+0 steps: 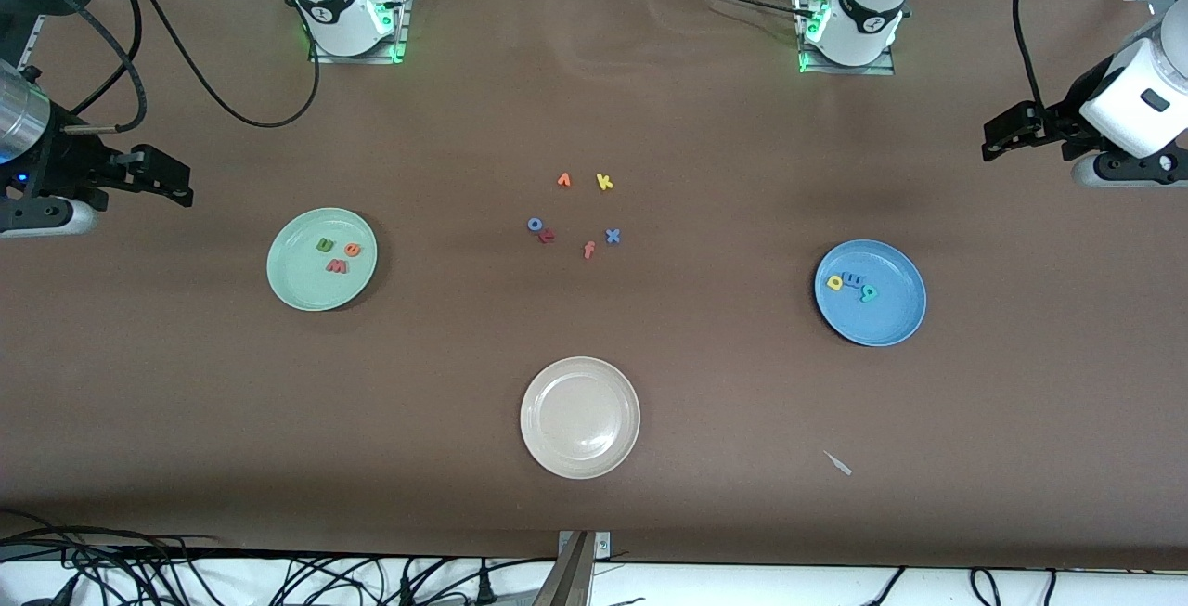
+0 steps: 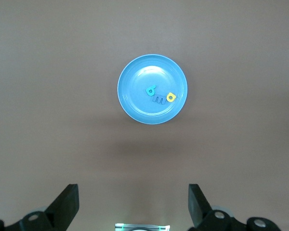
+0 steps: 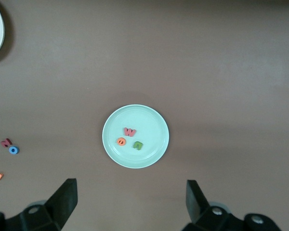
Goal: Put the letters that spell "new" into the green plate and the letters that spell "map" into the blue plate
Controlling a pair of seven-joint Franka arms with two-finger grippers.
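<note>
Front camera sits high across the table [image 1: 594, 105], facing the arm bases along the top edge, taking in the whole table. Left wrist camera looks straight down from well above the blue plate [image 2: 152, 89]; right wrist camera likewise over the green plate [image 3: 135, 136]. Each plate also shows in the front view, blue plate [image 1: 870, 292], green plate [image 1: 321, 259].

Mint-green plate [image 1: 290, 286], blue plate [image 1: 896, 318]

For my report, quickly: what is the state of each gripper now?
Left gripper: jaws open, holding nothing, up over bare table beside the blue plate.
Right gripper: jaws open, holding nothing, beside the green plate.
</note>
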